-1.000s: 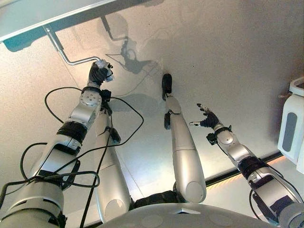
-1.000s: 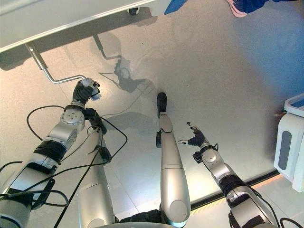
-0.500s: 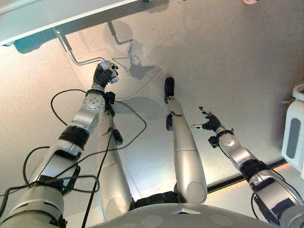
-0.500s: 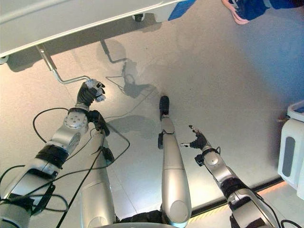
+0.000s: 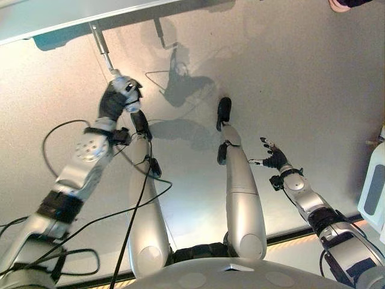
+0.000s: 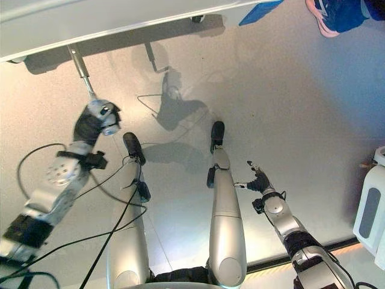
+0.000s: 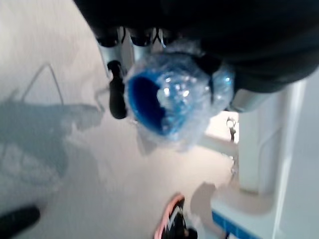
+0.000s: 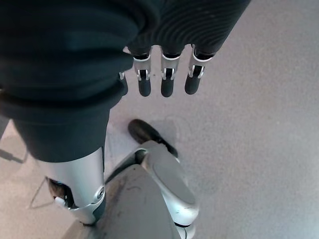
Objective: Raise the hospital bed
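The hospital bed's pale frame (image 5: 60, 18) runs along the far edge. A metal crank rod (image 5: 102, 48) slants down from it toward me. My left hand (image 5: 114, 99) is shut on the crank's handle (image 7: 169, 99), a blue grip wrapped in clear bubble film, with the fingers curled round it. In the right eye view the left hand (image 6: 90, 123) sits right at the lower end of the rod (image 6: 81, 66). My right hand (image 5: 274, 159) hangs open over the bare floor at the right, fingers (image 8: 167, 82) straight and touching nothing.
A white unit (image 6: 370, 211) stands on the floor at the right edge. A person's shoe (image 6: 337, 12) shows at the far right, beside a blue piece (image 6: 261, 12) of the bed. Grey floor lies between the bed and me.
My left hand has swung the crank round: its arm earlier bent sideways to the hand, now the rod runs straight down to it. The camera has shifted too. The right hand has stayed open.
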Motion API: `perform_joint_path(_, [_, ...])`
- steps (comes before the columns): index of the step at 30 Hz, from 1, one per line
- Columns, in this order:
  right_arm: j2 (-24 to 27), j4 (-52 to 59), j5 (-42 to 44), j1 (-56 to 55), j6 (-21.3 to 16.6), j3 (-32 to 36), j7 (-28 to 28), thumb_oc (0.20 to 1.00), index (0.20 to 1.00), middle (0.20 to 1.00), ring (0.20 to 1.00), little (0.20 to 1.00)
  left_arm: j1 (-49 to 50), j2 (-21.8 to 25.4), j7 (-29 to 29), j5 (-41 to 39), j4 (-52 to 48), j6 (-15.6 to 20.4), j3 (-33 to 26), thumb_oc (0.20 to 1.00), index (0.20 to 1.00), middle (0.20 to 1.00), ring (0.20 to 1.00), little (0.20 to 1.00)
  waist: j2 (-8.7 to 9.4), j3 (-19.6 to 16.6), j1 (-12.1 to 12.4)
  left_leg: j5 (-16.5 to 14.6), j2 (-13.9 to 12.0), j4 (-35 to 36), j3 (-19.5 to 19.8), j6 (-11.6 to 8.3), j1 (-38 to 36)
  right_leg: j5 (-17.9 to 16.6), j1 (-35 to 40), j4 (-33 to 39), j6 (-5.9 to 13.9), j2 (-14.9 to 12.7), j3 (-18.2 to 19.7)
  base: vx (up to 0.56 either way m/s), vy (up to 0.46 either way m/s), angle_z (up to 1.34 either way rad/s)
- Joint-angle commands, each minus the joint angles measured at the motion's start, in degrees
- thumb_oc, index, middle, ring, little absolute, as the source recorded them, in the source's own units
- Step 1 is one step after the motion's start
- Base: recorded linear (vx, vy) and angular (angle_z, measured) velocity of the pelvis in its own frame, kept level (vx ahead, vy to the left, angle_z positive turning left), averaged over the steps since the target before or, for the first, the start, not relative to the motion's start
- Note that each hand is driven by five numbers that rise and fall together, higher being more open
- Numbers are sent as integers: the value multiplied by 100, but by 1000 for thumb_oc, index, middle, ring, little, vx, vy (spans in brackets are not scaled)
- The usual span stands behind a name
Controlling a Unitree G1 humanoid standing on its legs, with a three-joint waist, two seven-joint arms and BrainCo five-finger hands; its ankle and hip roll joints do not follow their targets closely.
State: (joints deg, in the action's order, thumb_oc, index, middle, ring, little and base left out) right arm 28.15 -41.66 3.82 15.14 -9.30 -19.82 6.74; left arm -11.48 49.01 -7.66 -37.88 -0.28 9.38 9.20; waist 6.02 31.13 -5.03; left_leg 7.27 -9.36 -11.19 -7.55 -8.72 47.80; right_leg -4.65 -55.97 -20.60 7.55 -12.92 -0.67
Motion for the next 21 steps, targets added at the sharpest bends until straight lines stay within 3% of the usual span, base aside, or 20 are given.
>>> perform_joint_path(1, [248, -15, -154, -728, -39, 57, -172, 1000, 1000, 1000, 1000, 1000, 401, 50, 422, 139, -1291, 811, -237, 200, 200, 200, 200, 200, -471, -134, -3, 151, -3, -261, 27, 47, 378, -296, 84, 200, 554, -32, 16, 5, 40, 9])
perform_joint_path(7, [277, -59, -212, -781, -56, 116, -254, 1000, 1000, 1000, 1000, 1000, 956, 202, 396, 337, -1094, 784, -717, 200, 200, 200, 200, 200, -487, -134, 107, -24, 74, -485, 26, 133, 456, -389, 189, 366, 619, -163, -1, 24, 86, 3])
perform_joint_path(8, [279, -56, -220, -845, -59, 86, -262, 1000, 1000, 1000, 1000, 1000, 1054, 182, 391, 360, -1015, 791, -720, 200, 200, 200, 200, 200, -476, -134, 118, -237, 76, -569, 54, 104, 304, -232, 364, 338, 659, -174, 0, 23, 131, 7])
perform_joint_path(10, [289, -53, -227, -764, -61, 117, -282, 1000, 1000, 1000, 1000, 1000, 1020, 183, 350, 534, -740, 744, -821, 200, 200, 200, 200, 200, -437, -134, 121, -155, 94, -703, 34, 193, 554, -432, 231, 439, 652, -220, 30, 23, 125, 7])
perform_joint_path(11, [298, -75, -239, -795, -57, 90, -291, 1000, 1000, 1000, 1000, 1000, 1073, 99, 265, 707, -334, 701, -802, 200, 200, 200, 200, 200, -406, -134, 133, -465, 93, -941, 58, 192, 496, -300, 391, 435, 697, -250, 46, 102, 116, 5])
perform_joint_path(15, [296, -96, -210, -735, -72, 90, -285, 1000, 1000, 1000, 1000, 1000, 943, 54, 190, 888, 8, 685, -780, 200, 200, 200, 200, 200, -360, -134, 130, -589, 103, -1167, 89, 235, 642, -318, 371, 462, 704, -265, 77, 36, 89, -2])
perform_joint_path(18, [258, -118, -186, -529, -64, 35, -225, 1000, 1000, 1000, 1000, 1000, 218, -315, -262, 1249, 1409, 567, -676, 200, 200, 200, 200, 200, -164, -134, 36, -971, 70, -1852, 65, 321, 1123, -460, 229, 576, 745, -333, 196, 26, 174, -5])
perform_joint_path(21, [197, -101, -160, -468, -77, -13, -206, 1000, 1000, 1000, 1000, 1000, -212, -426, -403, 1300, 1961, 505, -581, 200, 200, 200, 200, 200, -59, -134, -33, -1156, 44, -2143, 69, 363, 1304, -471, 136, 571, 745, -322, 260, 30, 146, -8])
